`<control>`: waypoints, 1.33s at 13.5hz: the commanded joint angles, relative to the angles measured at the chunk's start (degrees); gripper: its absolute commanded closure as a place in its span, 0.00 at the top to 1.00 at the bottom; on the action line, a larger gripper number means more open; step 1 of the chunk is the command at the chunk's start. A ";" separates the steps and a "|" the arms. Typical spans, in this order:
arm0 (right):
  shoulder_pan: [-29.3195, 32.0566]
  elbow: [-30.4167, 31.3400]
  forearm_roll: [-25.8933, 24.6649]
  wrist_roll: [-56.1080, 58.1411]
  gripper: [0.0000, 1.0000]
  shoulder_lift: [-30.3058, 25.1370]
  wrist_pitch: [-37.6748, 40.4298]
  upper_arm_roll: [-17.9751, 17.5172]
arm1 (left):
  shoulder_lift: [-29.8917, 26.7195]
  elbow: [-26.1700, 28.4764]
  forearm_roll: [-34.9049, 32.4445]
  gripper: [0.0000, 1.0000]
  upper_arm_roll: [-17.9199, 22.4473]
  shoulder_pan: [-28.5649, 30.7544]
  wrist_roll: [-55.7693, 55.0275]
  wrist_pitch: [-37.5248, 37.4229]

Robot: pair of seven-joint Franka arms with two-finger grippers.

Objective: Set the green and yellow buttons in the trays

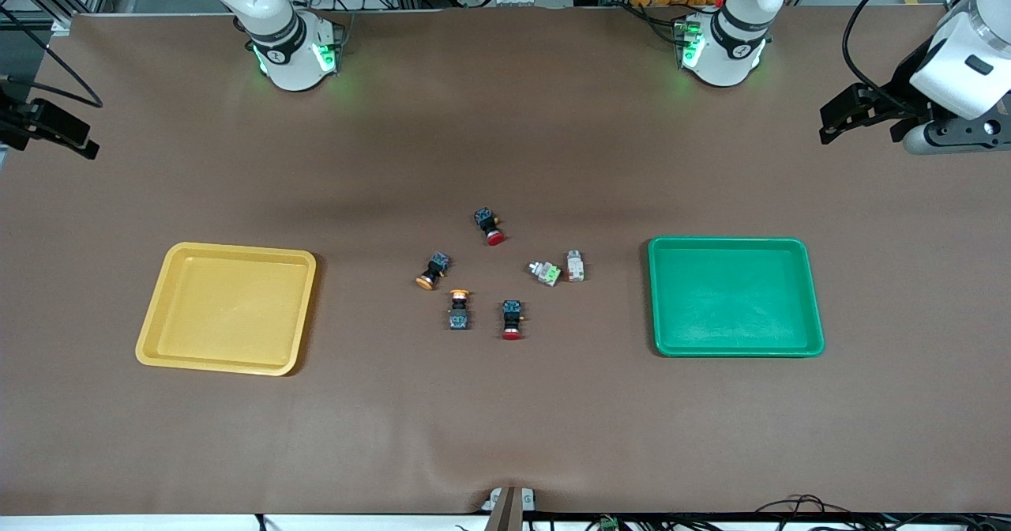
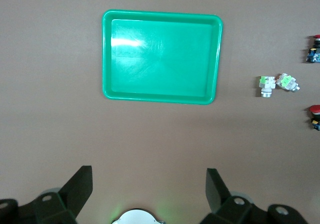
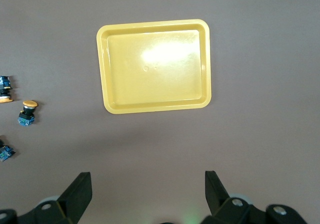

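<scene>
Two black-bodied buttons with orange-yellow caps lie mid-table, toward the yellow tray. Two pale grey-white buttons lie side by side toward the green tray. One shows a green cap; the other shows green too. Both trays are empty. My left gripper hangs open and empty at the left arm's end of the table; its wrist view shows its fingers wide apart, the green tray and the grey-white buttons. My right gripper is open and empty high at the right arm's end of the table.
Two black-bodied switches with red caps lie among the buttons, one farther from the front camera, one nearer. The brown mat covers the table. The arm bases stand along the robots' edge.
</scene>
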State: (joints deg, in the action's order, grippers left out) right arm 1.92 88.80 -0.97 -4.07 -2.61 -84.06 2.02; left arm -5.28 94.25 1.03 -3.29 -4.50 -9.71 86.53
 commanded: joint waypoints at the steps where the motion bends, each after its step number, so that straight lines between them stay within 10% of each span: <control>1: 1.42 -1.70 -0.61 0.64 1.00 0.50 1.01 -1.31 | 1.15 -2.49 -1.12 1.00 -0.05 -0.07 -0.13 -1.46; 18: -1.29 -1.09 3.43 -4.37 1.00 11.03 -2.67 -8.17 | 3.53 -3.46 -0.95 1.00 -0.05 -0.42 -0.31 -1.46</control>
State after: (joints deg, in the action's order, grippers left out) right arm 1.91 88.60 1.73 -6.94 5.74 -85.00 -5.69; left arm -2.78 92.72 1.03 -3.33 -4.60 -9.72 86.49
